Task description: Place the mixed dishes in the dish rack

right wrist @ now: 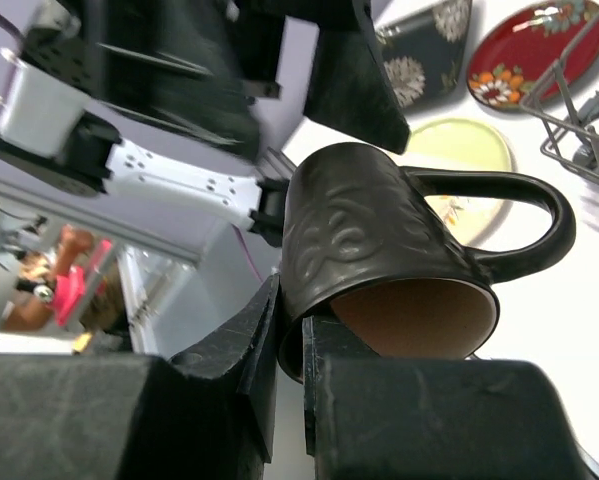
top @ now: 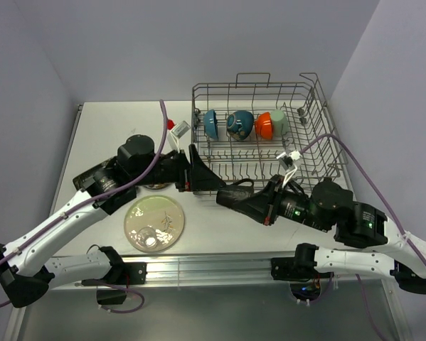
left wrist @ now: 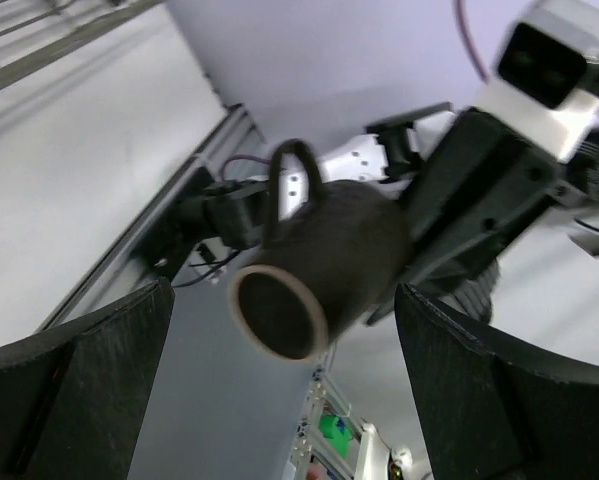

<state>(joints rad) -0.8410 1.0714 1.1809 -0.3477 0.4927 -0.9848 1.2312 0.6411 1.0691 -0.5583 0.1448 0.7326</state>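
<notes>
Item: small brown mug [right wrist: 399, 250], embossed, looped handle, tan inside.
- Location: lifted off the table and tipped on its side. Its rim wall is pinched between the two right fingers [right wrist: 209, 400], with the handle on the side away from them.
- Right gripper [right wrist: 297, 345]: clamped on the mug.
- Left gripper [left wrist: 284, 295]: fingers [left wrist: 89, 390] spread wide. The mug's base shows between them, just past their tips, with no contact visible.
- Dish rack [top: 309, 153]: beyond both sets of fingers. It holds a blue-inside bowl [top: 211, 123], an orange bowl [top: 264, 126] and a pale green cup [top: 278, 121], all in one row.
- On the table beyond the right fingers: cream round plate [right wrist: 459, 150], red saucer [right wrist: 534, 50], black square plate [right wrist: 429, 50].
</notes>
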